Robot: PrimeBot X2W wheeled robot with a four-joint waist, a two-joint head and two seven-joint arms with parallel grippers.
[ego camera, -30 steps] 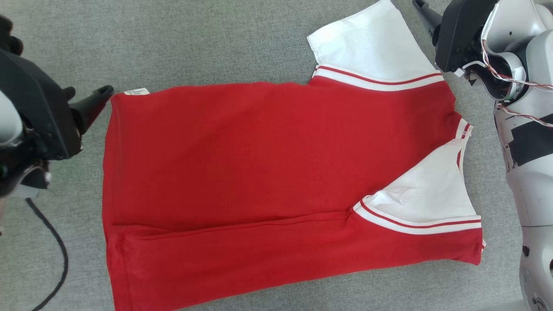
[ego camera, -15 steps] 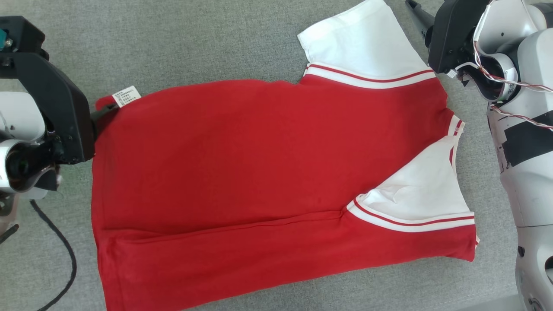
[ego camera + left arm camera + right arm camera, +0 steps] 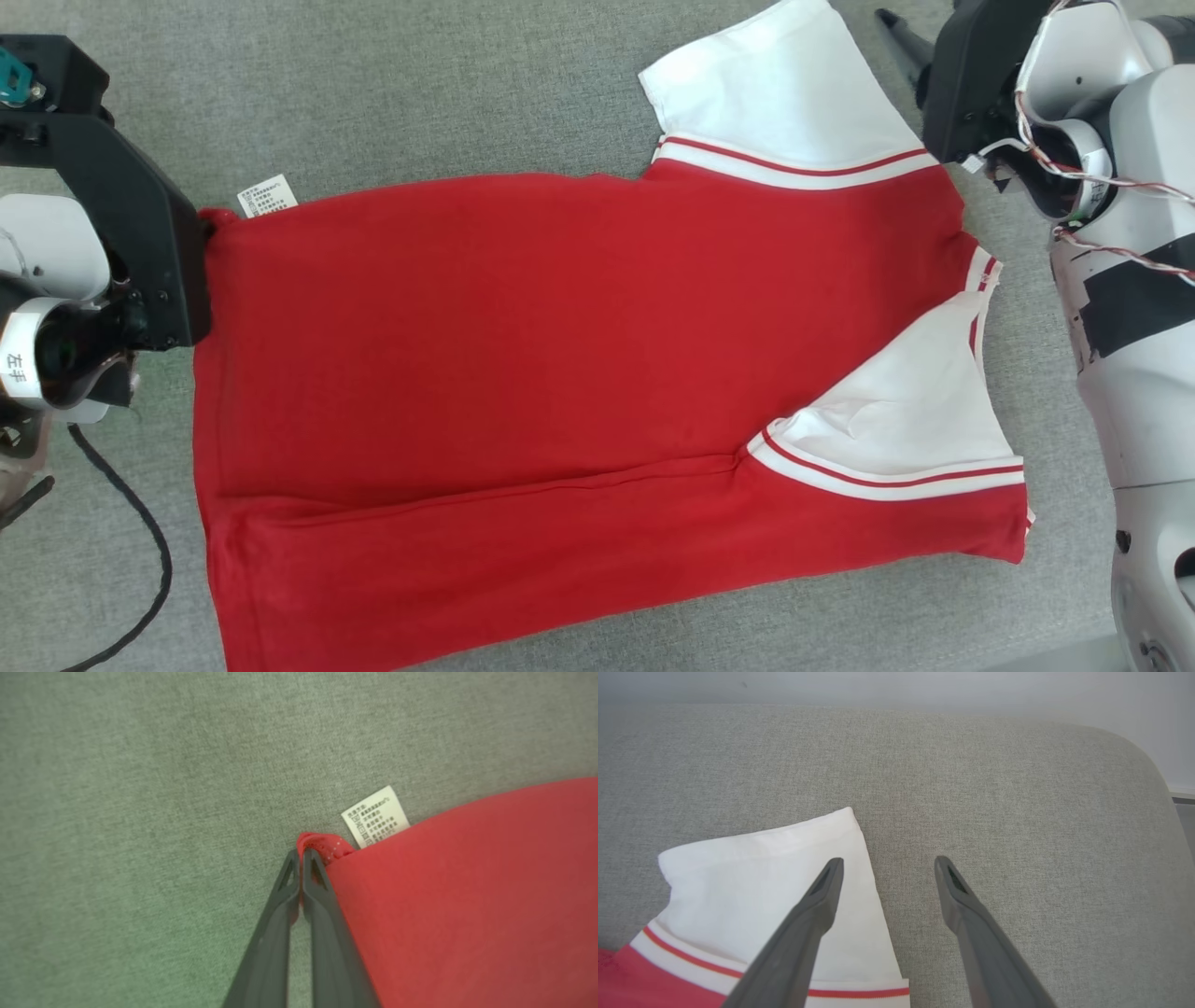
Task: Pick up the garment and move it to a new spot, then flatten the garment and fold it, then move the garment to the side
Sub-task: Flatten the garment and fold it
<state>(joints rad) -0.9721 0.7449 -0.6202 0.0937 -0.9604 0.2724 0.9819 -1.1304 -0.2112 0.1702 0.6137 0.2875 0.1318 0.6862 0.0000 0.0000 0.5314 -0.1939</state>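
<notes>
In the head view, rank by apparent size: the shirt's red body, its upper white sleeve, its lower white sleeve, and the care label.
1. red body, largest by far.
2. upper white sleeve and lower white sleeve: look about alike, so unranked.
3. care label, smallest.

Bright even light, faint shadows, wrist views slightly soft.

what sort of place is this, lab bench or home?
Probably an upholstered seat or padded bench indoors: grey woven surface with a rounded corner, pale wall behind, red-and-white shirt spread on it. Lab or home, can't tell.
</notes>
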